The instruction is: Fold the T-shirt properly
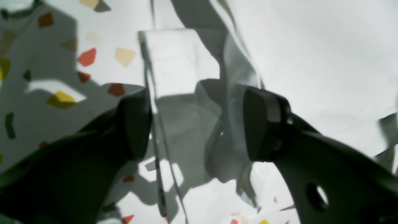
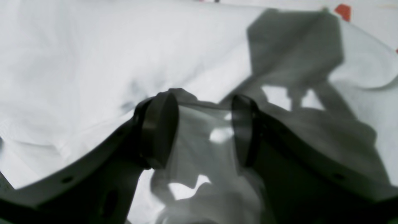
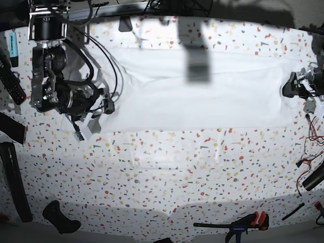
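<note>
A speckled counter (image 3: 167,172) carried the white T-shirt (image 3: 202,96), spread flat across its far half. The left gripper (image 1: 196,124) had jaws wide apart around a raised cloth edge; the right gripper (image 2: 202,130) jaws were part open around bunched fabric.

The T-shirt (image 3: 202,93) is plain white, soft and unprinted, spread out wide and mostly flat across the far half of the bench (image 3: 167,172). Its near edge runs almost straight from side to side. Shallow wrinkles cross the cloth, and at both ends the fabric bunches up into raised, crumpled folds.
</note>
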`<state>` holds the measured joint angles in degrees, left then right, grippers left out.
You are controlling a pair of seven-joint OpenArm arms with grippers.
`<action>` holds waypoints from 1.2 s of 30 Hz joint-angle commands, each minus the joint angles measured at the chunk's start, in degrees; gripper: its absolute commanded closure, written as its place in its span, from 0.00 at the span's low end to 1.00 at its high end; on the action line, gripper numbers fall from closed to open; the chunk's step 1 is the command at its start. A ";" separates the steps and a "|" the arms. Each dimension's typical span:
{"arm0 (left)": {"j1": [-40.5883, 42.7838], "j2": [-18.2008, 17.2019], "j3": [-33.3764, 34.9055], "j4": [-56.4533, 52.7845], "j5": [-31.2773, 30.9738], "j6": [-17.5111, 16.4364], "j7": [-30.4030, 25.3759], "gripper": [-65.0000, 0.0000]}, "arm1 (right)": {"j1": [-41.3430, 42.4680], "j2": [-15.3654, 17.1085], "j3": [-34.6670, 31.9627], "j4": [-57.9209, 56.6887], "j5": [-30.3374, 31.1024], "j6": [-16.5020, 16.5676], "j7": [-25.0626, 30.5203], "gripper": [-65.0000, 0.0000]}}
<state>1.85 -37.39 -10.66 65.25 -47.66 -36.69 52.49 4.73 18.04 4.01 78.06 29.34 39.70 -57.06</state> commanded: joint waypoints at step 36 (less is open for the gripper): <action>-5.16 -1.51 -9.92 -15.43 -8.85 -3.31 3.69 0.33 | -0.48 0.55 13.35 16.83 5.22 0.30 -7.02 0.51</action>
<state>-2.79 -37.63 -20.27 49.56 -57.71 -40.60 55.70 3.31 17.80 17.28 93.82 33.30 39.70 -65.08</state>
